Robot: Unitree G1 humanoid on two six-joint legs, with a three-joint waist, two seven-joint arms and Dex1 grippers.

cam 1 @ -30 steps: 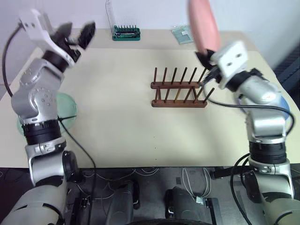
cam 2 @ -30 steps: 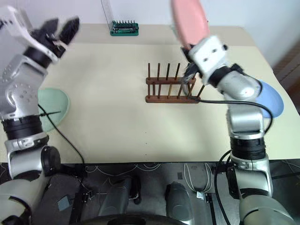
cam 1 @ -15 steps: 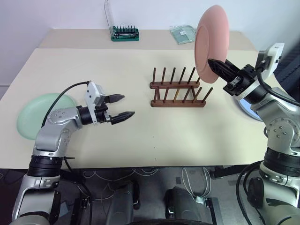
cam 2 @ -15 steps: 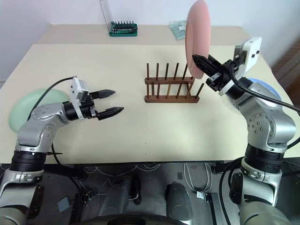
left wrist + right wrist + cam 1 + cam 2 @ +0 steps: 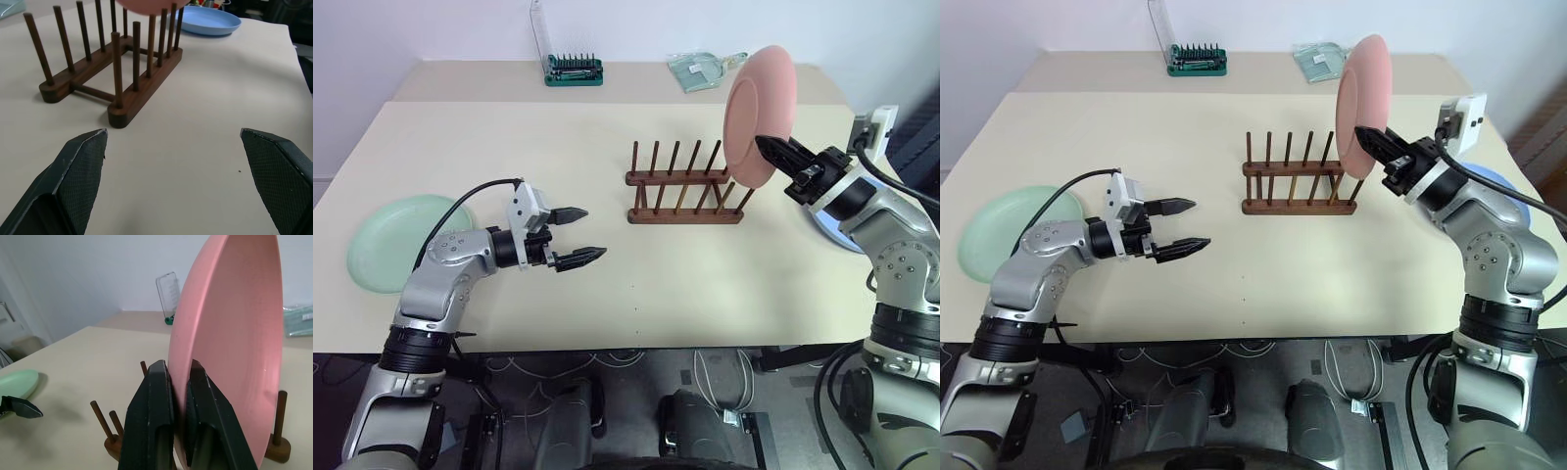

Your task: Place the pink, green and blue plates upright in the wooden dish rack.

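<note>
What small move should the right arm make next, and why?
Probably lower the pink plate into a slot at the near end of the wooden dish rack: the right gripper holds it upright above that end, and the rack is empty.

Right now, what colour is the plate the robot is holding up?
Pink. The right pincer grips the pink plate by its rim; the right wrist view shows it best.

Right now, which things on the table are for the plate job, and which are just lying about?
For the job:
- round pastel pink plate, pinched upright in the right gripper
- round mint green plate, lying flat
- round light blue plate, lying flat
- dark brown wooden dish rack, no plates in it yet

Lying about:
- green tool set with clear lid
- clear packet
</note>
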